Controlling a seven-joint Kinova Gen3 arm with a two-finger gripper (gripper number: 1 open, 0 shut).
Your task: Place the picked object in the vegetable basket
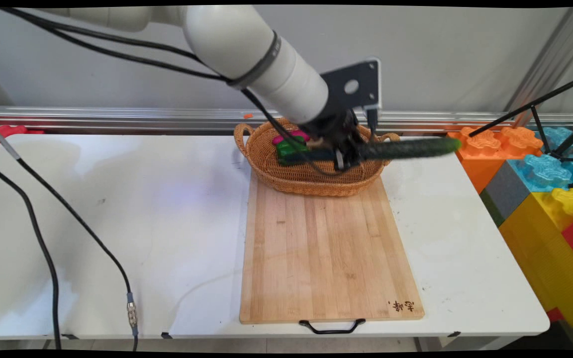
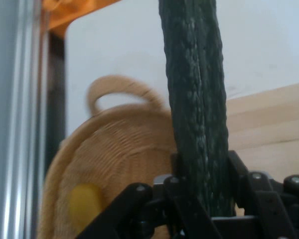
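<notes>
We saw the hand (image 1: 347, 151) clamped on a long dark-green cucumber (image 1: 408, 148), its fingers (image 2: 241, 172) pressing the two sides near the middle. The cucumber was held level above the wicker basket (image 1: 311, 181), only part of its length sticking out to the right past the basket's rim (gripped near the middle, so it reached out on both sides of the fingers). The basket sat at the far end of a wooden cutting board (image 1: 326, 248) on the white counter (image 1: 117, 223). Inside the basket lay green and pink items (image 1: 289, 144) and something yellow (image 2: 84, 204), too unclear to name.
</notes>
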